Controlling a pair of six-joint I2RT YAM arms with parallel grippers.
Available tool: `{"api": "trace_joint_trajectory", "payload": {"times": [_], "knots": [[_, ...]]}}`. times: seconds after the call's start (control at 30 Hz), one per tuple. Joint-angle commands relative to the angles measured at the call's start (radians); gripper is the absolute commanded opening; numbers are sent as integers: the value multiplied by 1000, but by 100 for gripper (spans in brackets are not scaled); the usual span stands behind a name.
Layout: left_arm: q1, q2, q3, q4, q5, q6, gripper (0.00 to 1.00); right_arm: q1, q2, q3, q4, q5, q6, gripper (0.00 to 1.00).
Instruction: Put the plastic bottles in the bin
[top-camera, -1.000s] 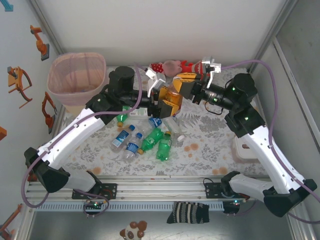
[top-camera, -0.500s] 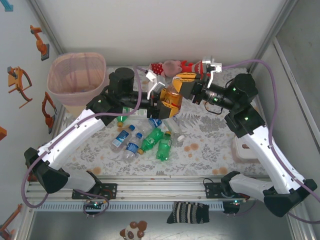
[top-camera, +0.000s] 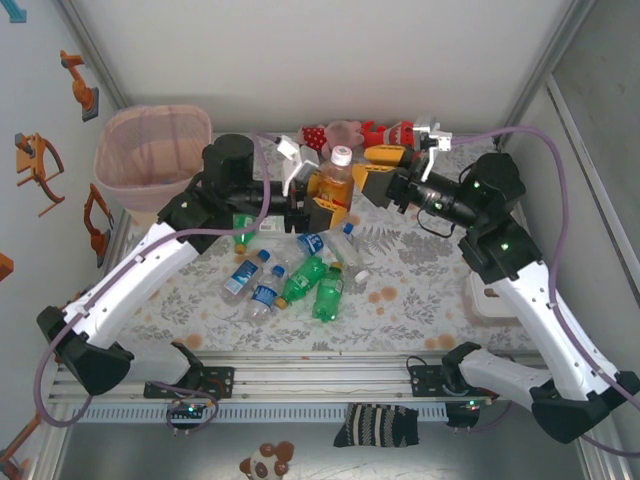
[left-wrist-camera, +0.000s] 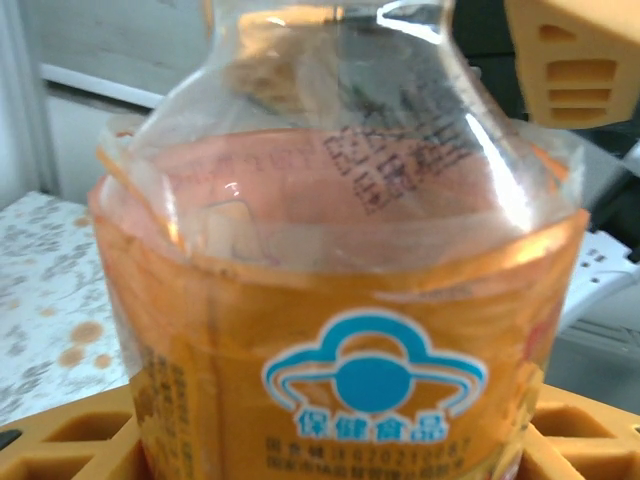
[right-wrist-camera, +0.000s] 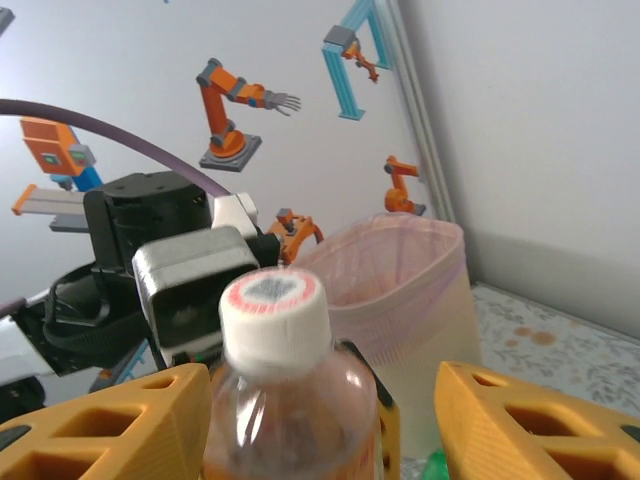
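Left hand (top-camera: 328, 198): orange fingers clamped on the lower body of a clear plastic bottle with an orange label and white cap (top-camera: 336, 183). The bottle is upright, off the floral-patterned counter (top-camera: 420, 290), near mid-back. Its label sits between the fingers in the left wrist view.

Right hand (top-camera: 375, 168): fingers apart, just beside the same bottle on its right. The cap stands between the fingers in the right wrist view, with a gap on one side.

Tall pink mesh-patterned bin (top-camera: 110, 135): at the far left corner, well apart from the held bottle.

Green plastic bottles (top-camera: 305, 275) and clear blue-labelled bottles (top-camera: 264, 291): lying in a cluster on the counter below the hands.

Pink and red plush toys (top-camera: 350, 132): along the back edge.
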Motion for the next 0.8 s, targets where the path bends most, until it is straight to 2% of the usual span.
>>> {"api": "trace_joint_trajectory", "payload": {"times": [0.0,0.2,0.47,0.77], "knots": [[49,-35,39,-90,-118,30,59,3,-47,30,-85,98,-75,59],[171,-34,153,-290,-312,55,58,3,-84,22,-148,162,-111,59],[435,27,332,-519,-456,60,58,3,-91,20,-180,190,-126,59],[712,154,462,-656,-568,99,58,3,-94,18,-202,202,-144,59]]}}
